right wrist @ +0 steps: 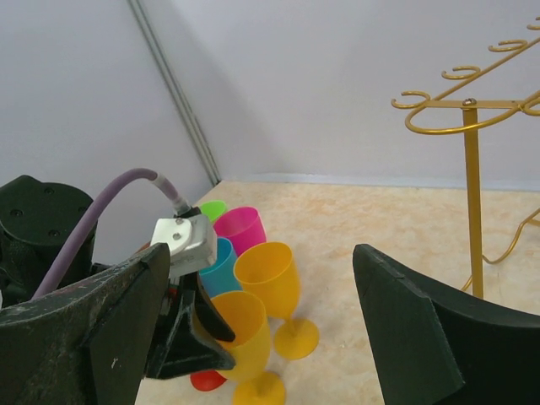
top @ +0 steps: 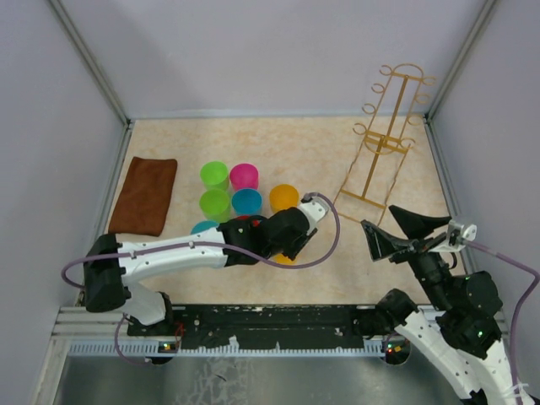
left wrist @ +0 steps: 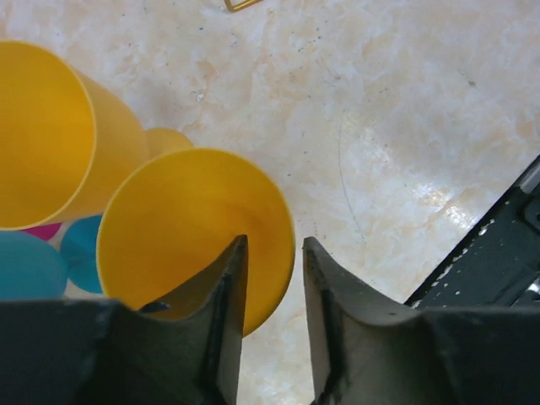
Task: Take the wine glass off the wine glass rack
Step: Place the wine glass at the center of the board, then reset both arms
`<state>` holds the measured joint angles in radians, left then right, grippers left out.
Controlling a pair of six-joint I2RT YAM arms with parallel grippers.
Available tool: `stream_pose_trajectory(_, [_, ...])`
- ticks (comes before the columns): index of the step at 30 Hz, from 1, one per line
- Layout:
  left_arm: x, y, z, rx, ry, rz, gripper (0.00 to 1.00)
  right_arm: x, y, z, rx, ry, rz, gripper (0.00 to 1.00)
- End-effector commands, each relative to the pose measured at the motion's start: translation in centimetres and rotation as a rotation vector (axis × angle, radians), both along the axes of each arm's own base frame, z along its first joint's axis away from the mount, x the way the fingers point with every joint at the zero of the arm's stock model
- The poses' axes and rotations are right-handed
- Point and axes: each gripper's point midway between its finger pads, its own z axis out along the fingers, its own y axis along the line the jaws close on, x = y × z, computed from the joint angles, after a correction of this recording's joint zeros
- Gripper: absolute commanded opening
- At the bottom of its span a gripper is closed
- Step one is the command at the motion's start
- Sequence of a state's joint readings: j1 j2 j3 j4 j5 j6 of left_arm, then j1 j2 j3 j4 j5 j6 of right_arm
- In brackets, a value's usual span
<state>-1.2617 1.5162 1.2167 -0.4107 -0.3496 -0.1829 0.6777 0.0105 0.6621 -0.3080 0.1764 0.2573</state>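
The golden wire wine glass rack (top: 384, 143) stands at the back right with nothing hanging on it; its post and curled loops show in the right wrist view (right wrist: 470, 169). A yellow wine glass (left wrist: 186, 219) stands on its foot on the table (right wrist: 245, 329). My left gripper (left wrist: 274, 245) straddles its rim, one finger inside the bowl and one outside, with a gap showing between the rim and the outer finger. In the top view the left gripper (top: 297, 236) covers that glass. My right gripper (top: 377, 216) is wide open and empty (right wrist: 261, 253), in front of the rack.
A second yellow glass (top: 283, 197) stands just behind the first. Green (top: 214, 175), pink (top: 244, 175), green (top: 214, 202) and blue (top: 246, 201) glasses cluster to the left. A brown cloth (top: 145, 194) lies at far left. Walls enclose the table.
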Motion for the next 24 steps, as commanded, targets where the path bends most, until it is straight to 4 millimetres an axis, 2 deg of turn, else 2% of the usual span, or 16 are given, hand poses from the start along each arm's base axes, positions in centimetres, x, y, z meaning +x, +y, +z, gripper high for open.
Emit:
stream_pose_trajectory(1, [-0.5, 0.6, 2.9, -0.027, -0.002, 0.009, 0.52, -0.2, -0.7, 1.0, 0.030, -0.033, -0.025, 0.89])
stream_pose_trajectory(3, [-1.0, 0.5, 4.9, -0.092, -0.002, -0.015, 0.61, -0.2, -0.8, 1.2, 0.033, -0.036, -0.025, 0.89])
stream_pose_trajectory(5, [-1.5, 0.4, 7.6, -0.185, -0.012, -0.044, 0.73, -0.3, -0.8, 1.5, 0.039, -0.050, -0.025, 0.89])
stream_pose_trajectory(6, [-1.6, 0.8, 9.8, -0.259, -0.035, -0.038, 0.78, -0.4, -0.8, 1.8, 0.045, -0.058, -0.019, 0.89])
stream_pose_trajectory(9, [-1.0, 3.2, 14.2, -0.420, -0.118, 0.023, 0.96, -1.0, -0.4, 3.3, 0.054, -0.094, 0.016, 0.89])
stream_pose_trajectory(12, [0.4, 6.6, 17.2, -0.504, -0.175, 0.090, 0.99, -1.1, 0.1, 5.4, 0.047, -0.098, 0.038, 0.89])
stream_pose_trajectory(16, [5.0, 12.7, 18.6, -0.517, -0.189, 0.259, 1.00, 1.0, 1.1, 7.5, -0.110, -0.017, 0.002, 0.94])
stream_pose_trajectory(17, [6.1, 14.4, 18.9, -0.511, -0.203, 0.313, 1.00, 1.6, 1.0, 8.7, -0.152, 0.000, -0.022, 0.96])
stream_pose_trajectory(19, [8.5, 18.6, 19.8, -0.495, -0.247, 0.469, 0.99, 3.8, 0.9, 8.9, -0.255, 0.081, -0.097, 0.99])
stream_pose_trajectory(22, [10.3, 25.4, 21.4, -0.467, -0.311, 0.720, 0.99, 7.3, -0.6, 9.7, -0.357, 0.174, -0.285, 0.99])
stream_pose_trajectory(24, [10.3, 29.3, 22.8, -0.467, -0.377, 0.868, 0.99, 9.4, -0.6, 9.9, -0.427, 0.211, -0.359, 0.99])
